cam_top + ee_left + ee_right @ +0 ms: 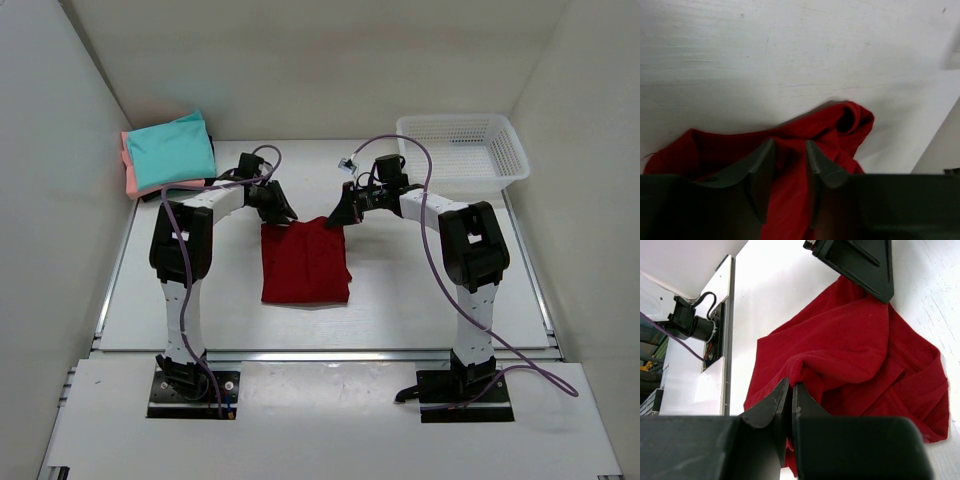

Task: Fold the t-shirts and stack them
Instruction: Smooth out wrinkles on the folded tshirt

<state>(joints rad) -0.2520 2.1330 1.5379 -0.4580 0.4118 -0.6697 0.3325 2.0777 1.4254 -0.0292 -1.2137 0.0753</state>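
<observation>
A dark red t-shirt (pixel 305 268) lies partly folded on the middle of the table, its far edge lifted. My left gripper (pixel 284 216) is closing on a bunch of its far left corner; in the left wrist view the red cloth (pixel 840 125) fills the gap between the fingers (pixel 762 157). My right gripper (pixel 336 220) is shut on the far right corner; in the right wrist view the jaws (pixel 791 387) pinch a fold of the shirt (pixel 855 350). A folded stack sits at the far left: teal t-shirt (pixel 170 150) on top, salmon-pink (pixel 130 178) below, a dark one (pixel 150 196) underneath.
A white mesh basket (pixel 463 150) stands at the far right of the table. White walls close in the left, right and back. The left gripper's black body (pixel 860 262) shows at the top of the right wrist view.
</observation>
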